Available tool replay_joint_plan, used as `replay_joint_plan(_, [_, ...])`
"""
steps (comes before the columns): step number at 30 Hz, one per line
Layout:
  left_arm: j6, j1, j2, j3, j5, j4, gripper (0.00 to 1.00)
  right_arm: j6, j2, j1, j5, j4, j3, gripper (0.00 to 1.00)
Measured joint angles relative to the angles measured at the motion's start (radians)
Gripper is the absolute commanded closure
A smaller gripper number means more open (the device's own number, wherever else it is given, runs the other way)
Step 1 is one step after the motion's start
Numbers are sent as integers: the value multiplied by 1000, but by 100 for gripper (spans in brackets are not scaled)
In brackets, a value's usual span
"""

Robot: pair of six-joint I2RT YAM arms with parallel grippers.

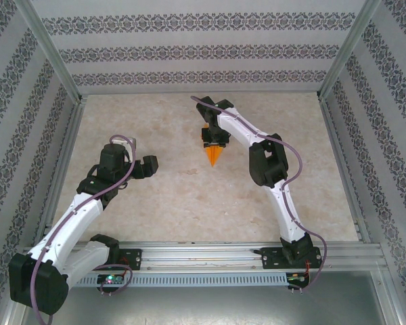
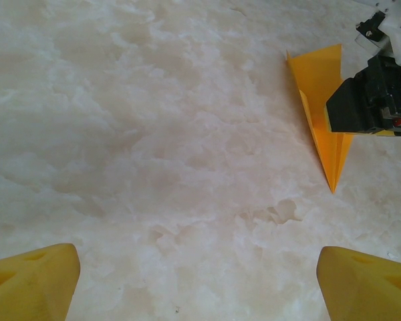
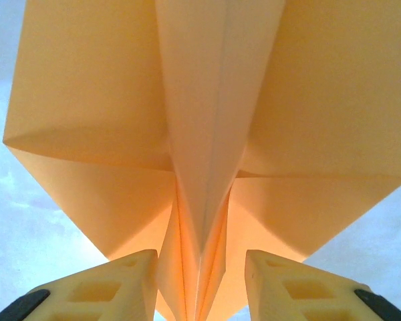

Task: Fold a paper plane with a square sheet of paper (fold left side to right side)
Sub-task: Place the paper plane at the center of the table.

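Two pincers, one job. Right pincer (image 3: 200, 261) part open over paper plane (image 2: 317, 93): centre fold sits between pads, neither pressing on layers, as far as I can read it. Nose pokes out just past that pincer, over worktop (image 1: 176, 203). Left pincer (image 2: 200, 284) spread wide, nothing in it, well apart from paper plane. My judgement: paper near weightless, thin, limp at wings, creases springy, crushes easily, may slide in pads. Best hold: layered centre fold, stiffest part; light squeeze only.
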Motion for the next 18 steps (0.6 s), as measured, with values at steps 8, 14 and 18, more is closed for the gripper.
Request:
replay_joint_plan(8, [0, 0, -9, 0, 0, 0, 6, -26, -124, 21, 23, -10, -79, 52])
replay_joint_plan(14, [0, 7, -23, 0, -13, 2, 4, -63, -323, 41, 65, 14, -220, 41])
replay_joint_plan(18, [-4, 14, -23, -1, -32, 9, 3, -98, -483, 53, 117, 52, -353, 30])
